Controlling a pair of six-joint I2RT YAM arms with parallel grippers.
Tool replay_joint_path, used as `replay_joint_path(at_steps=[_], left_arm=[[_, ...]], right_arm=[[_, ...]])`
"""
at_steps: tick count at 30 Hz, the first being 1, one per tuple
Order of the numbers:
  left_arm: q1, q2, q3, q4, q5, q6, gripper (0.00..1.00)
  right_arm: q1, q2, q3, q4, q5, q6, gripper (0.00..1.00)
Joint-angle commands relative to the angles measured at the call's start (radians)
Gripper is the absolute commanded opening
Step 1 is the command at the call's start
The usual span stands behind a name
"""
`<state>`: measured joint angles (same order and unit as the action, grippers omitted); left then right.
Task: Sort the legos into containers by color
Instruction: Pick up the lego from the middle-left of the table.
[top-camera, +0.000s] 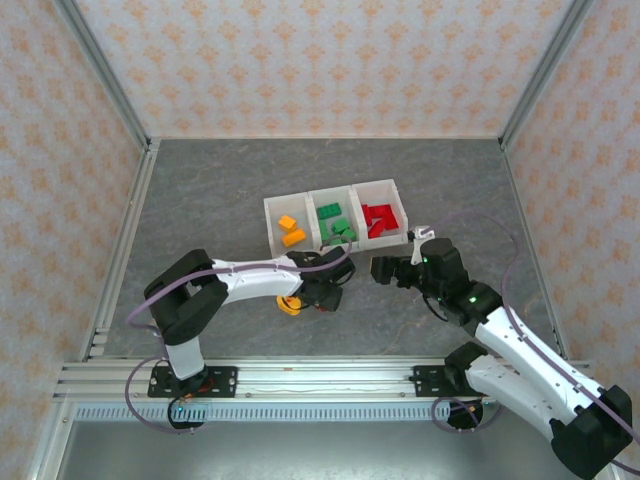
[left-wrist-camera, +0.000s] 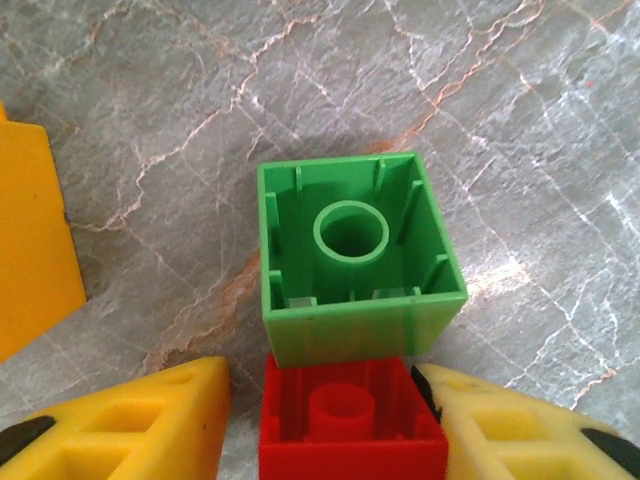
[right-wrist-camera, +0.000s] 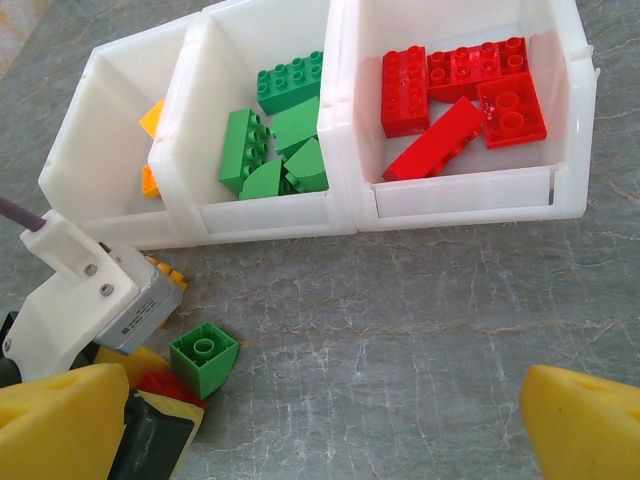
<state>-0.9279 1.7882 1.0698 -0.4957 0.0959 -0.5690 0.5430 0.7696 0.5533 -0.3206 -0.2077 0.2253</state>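
Note:
The containers (top-camera: 269, 222) hold sorted legos: orange in the left bin, green in the middle, red on the right (right-wrist-camera: 460, 95). In front of them a green brick (left-wrist-camera: 352, 255) lies upside down on the table, touching a red brick (left-wrist-camera: 350, 425). My left gripper (left-wrist-camera: 322, 385) is low over the table with that red brick between its yellow fingers; the right finger (left-wrist-camera: 500, 420) touches it and a narrow gap shows at the left finger. An orange piece (left-wrist-camera: 30, 230) lies to its left. My right gripper (top-camera: 385, 270) stands wide open, holding nothing, near the red bin.
A round orange piece (top-camera: 290, 305) lies on the table by the left gripper's wrist. Another orange brick (right-wrist-camera: 168, 272) peeks from behind the left gripper's white body (right-wrist-camera: 90, 300). The cage's metal posts and papered walls ring the grey marbled table (right-wrist-camera: 400, 330).

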Motion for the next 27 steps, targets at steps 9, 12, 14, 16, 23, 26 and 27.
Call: replay_joint_path(at_steps=[9,12,14,16,23,26,27], left_arm=[[-0.029,-0.033,-0.01,-0.031,-0.008,0.028,0.25],[-0.034,-0.051,0.003,-0.041,-0.015,0.037,0.25],[-0.034,-0.078,0.008,-0.042,-0.013,0.042,0.24],[-0.034,-0.106,0.019,-0.038,-0.008,0.053,0.24],[-0.012,-0.149,0.107,-0.013,-0.01,0.122,0.25],[0.041,-0.098,0.186,-0.02,-0.013,0.129,0.25],[0.063,-0.079,0.211,-0.021,-0.009,0.129,0.25]], right_arm=[[0.006,0.002,0.002,0.011,0.028,0.011,1.0],[0.006,0.0,0.002,0.009,0.029,0.01,1.0],[0.006,0.0,0.003,0.009,0.031,0.011,1.0],[0.006,-0.003,0.004,0.009,0.032,0.011,1.0],[0.006,-0.025,0.008,0.008,0.045,0.004,1.0],[0.006,-0.05,0.011,0.001,0.081,0.008,1.0],[0.006,-0.063,0.013,-0.002,0.094,0.008,1.0]])
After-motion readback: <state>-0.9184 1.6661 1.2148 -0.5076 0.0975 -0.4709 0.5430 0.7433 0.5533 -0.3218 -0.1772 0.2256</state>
